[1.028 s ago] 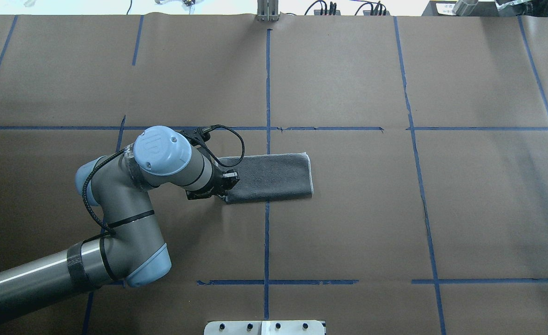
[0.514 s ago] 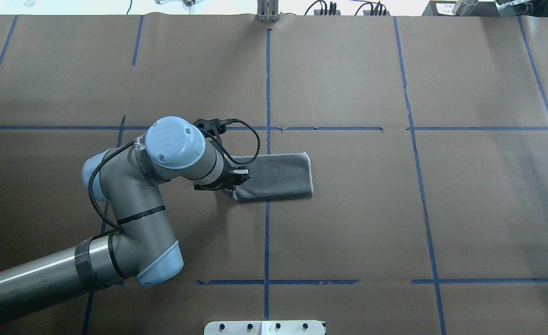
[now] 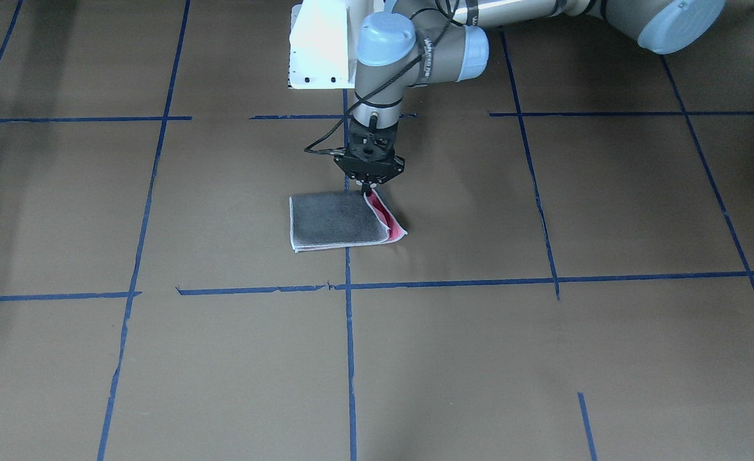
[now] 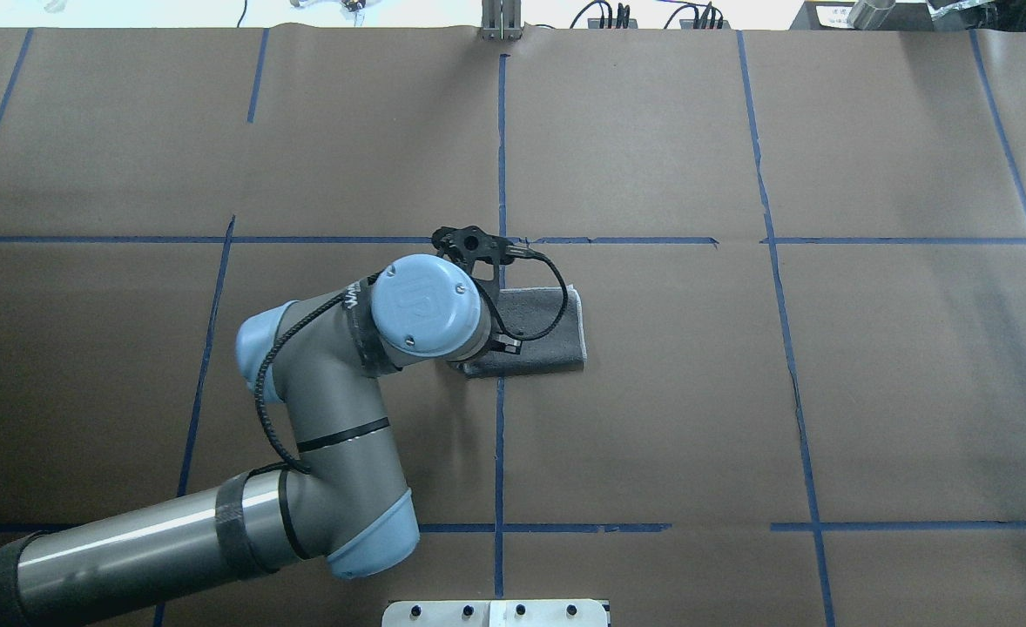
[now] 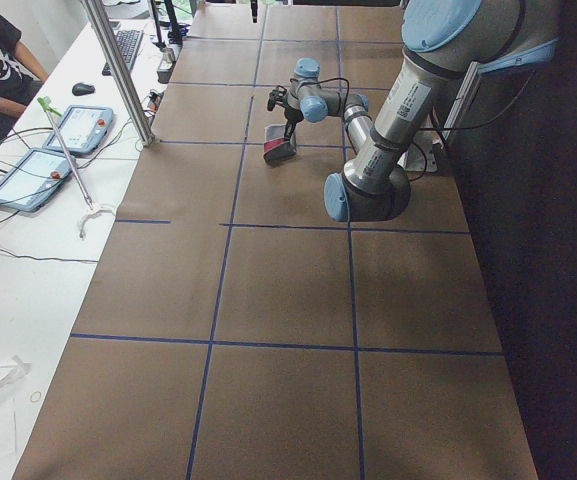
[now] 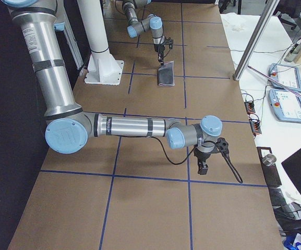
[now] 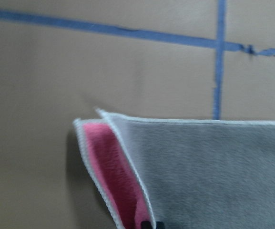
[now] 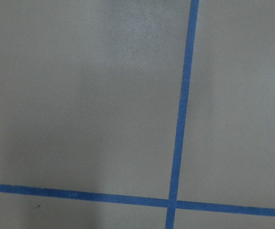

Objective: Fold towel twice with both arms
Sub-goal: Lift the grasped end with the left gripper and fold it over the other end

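Step (judged): second fold; left claw (image 3: 367,187) pinches the lifted towel (image 3: 333,221) edge, centre frame.
Next move: likely carry edge frame-left, align corners, release.
Right claw (image 6: 204,168): idle; open or closed state cannot be told.

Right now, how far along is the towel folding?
The first fold looks done: the towel shows doubled layers, grey outside and pink inside. The second fold is in hand: the left gripper pinches one end, raised over the other half, with pink showing beneath. Left to do: lay that end flat, line up the edges and let go. The right gripper hangs far from it, taking no part.
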